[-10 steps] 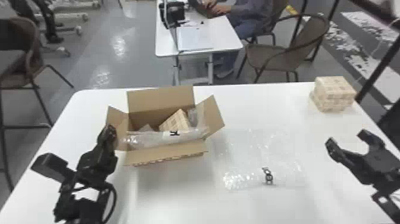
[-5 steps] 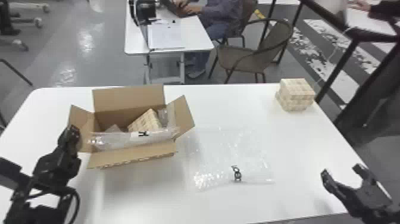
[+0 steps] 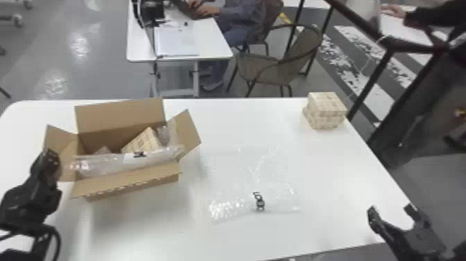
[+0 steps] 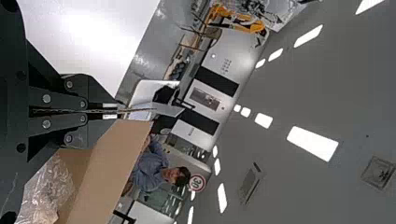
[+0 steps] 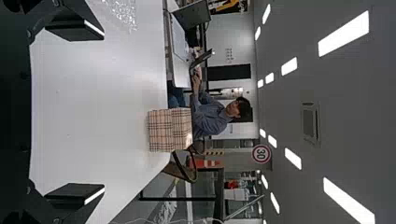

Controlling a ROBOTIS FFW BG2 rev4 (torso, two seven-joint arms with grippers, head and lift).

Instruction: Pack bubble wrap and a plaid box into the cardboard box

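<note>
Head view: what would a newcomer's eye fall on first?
Probably the open cardboard box at the table's left, with a plaid box and bubble wrap inside. Then the plaid stack at the far right corner, and the clear sheet lying mid-table.

The cardboard box [image 3: 121, 119] is of plain brown colour. The plaid box [image 3: 325, 110] has beige colour, and on it dark lines are crossing in checks. The flat bubble wrap [image 3: 242, 180] is transparent, with whitish shine and black marks. The table [image 3: 138, 232] is plain white. Both the left gripper [image 3: 52, 158] and the right gripper [image 3: 390, 210] are black.
</note>
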